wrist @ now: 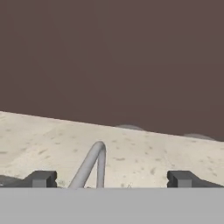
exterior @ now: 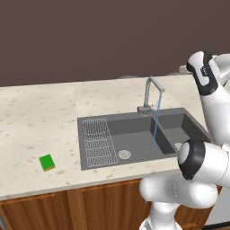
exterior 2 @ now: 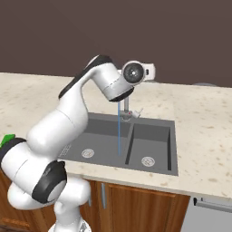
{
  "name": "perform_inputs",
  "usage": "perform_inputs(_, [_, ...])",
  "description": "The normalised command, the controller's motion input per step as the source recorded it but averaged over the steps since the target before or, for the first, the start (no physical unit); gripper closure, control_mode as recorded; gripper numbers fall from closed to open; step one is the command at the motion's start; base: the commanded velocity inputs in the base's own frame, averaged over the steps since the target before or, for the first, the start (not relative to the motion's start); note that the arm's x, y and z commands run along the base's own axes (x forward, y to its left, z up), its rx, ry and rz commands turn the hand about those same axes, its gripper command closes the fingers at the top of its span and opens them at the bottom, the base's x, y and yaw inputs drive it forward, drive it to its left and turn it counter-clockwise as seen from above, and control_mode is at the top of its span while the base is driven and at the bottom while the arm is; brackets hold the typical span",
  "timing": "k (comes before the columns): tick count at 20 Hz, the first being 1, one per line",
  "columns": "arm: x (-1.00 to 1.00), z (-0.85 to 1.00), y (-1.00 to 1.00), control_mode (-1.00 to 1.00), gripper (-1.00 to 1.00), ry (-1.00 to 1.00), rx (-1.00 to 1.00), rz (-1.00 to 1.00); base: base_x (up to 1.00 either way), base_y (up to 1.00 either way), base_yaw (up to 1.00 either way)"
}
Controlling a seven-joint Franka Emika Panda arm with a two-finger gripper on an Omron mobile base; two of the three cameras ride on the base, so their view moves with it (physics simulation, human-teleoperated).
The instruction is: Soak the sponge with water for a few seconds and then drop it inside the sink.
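Off to the far left of the tabletop [exterior: 40, 117], well apart from the sink [exterior: 134, 137], lay the sponge [exterior: 46, 162] — flat on its yellow-brown layer, green face up, sitting slightly askew to the tabletop's front edge. It looked nearly square from the left base view, so you could not have picked out a clear long axis. In the right base view you could catch just a green corner of it behind the robot's lower arm.

Your hand [wrist: 111, 179] was nowhere near it. In the hand view its two dark fingertips [wrist: 41, 178] stood far apart, wide open with nothing between them, and they looked out over the curved top of the faucet [wrist: 94, 164] toward the back of the tabletop and the dark wall. The arm was raised and folded high, with the wrist above the rear of the sink by the faucet.

The water [exterior: 155, 121] was already running, a thin blue stream falling from the spout into the large basin near the divider.

So the relation that mattered was plain: the sponge lay left of the hand, lower, and nearer the tabletop's front edge, with the drainboard [exterior: 95, 141] between them. You would likely have needed a long sweep left and down — turning the hand to face the tabletop — before any grasp.
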Motion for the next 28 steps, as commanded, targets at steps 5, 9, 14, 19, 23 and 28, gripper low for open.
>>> perform_inputs(5, [0.0,0.54,0.51,-1.0,-1.0,0.38,-0.06,0.0,0.0,0.0,0.0])
perform_inputs(9, [0.01,0.57,0.36,-1.0,-1.0,0.41,-0.01,0.0,0.0,0.0,0.0])
perform_inputs(14, [0.11,0.58,0.22,-1.0,-1.0,0.24,0.0,0.0,0.0,0.0,0.0])
perform_inputs(19, [0.0,0.11,0.24,-1.0,-1.0,0.03,0.02,-0.01,0.0,0.0,0.0])
perform_inputs(23, [0.0,-0.01,0.16,-1.0,-1.0,0.0,0.0,0.0,0.0,0.0,0.0])
perform_inputs(28, [0.02,-0.23,0.58,-1.0,-1.0,0.01,0.0,-0.02,0.0,0.0,0.0])
